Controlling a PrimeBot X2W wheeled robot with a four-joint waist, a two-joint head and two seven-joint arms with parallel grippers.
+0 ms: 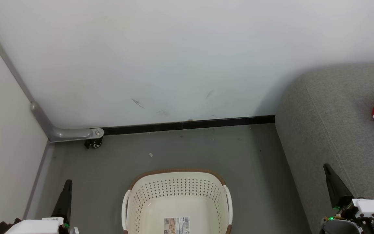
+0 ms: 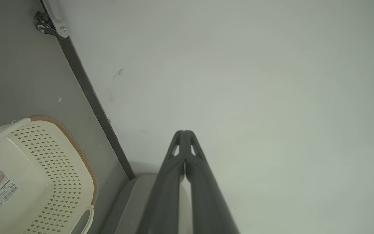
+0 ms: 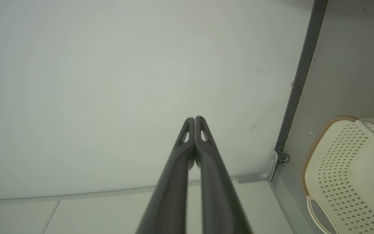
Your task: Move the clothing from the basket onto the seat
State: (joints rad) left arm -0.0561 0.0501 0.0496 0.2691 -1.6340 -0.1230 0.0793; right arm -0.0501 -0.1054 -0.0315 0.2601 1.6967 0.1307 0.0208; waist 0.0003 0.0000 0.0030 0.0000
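The left dark two-fingered tool (image 2: 184, 133), frame centre, is pressed together in open air; the right dark two-fingered tool (image 3: 194, 119) likewise.

glossy plastic basket (image 1: 177, 201); matt woven-cloth seat (image 1: 336, 130)

The basket (image 1: 177, 191) stands at near centre, its mouth open from above. Bare floor (image 1: 190, 146) runs free between it and the far wall (image 1: 174, 65), and on either side of it. The seat (image 1: 330, 123) bulks close on the right; a pale panel (image 1: 2, 130) and a caster (image 1: 93, 142) close off the left
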